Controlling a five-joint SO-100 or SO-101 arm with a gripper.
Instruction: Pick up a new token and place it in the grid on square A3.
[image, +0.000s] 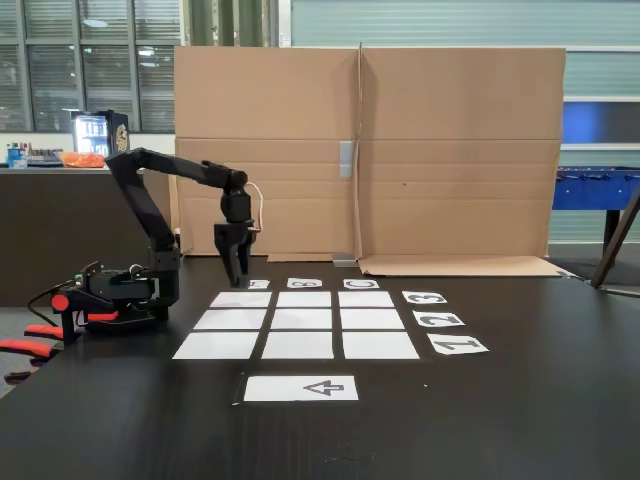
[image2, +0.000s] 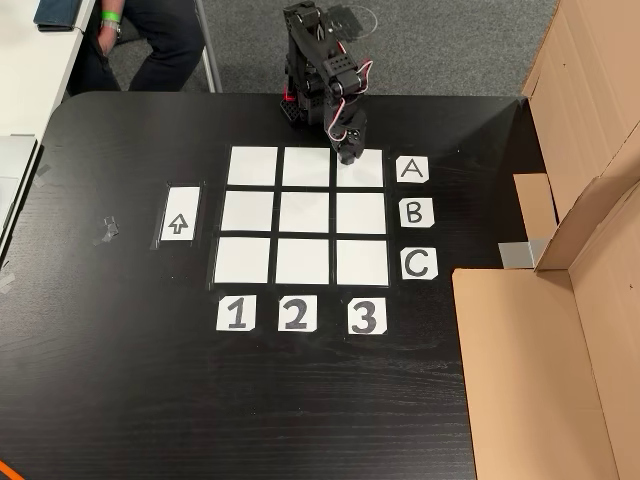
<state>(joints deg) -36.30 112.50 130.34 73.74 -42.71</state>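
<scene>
The gripper (image: 238, 277) hangs fingers-down right over square A3 (image2: 360, 168), the grid's (image2: 304, 214) corner cell beside the A card (image2: 412, 169). Looks lined up for a drop, and it is partly open, but I can't spot the token.

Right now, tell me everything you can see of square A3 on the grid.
Square A3 is the blank white paper corner cell of the grid, in the row of the A card and the column of the 3 card. It lies flat on the black table, split from neighbouring cells by dark gaps. In the other view the gripper overlaps its top left corner; contact cannot be judged. No token shows on its visible part.
</scene>
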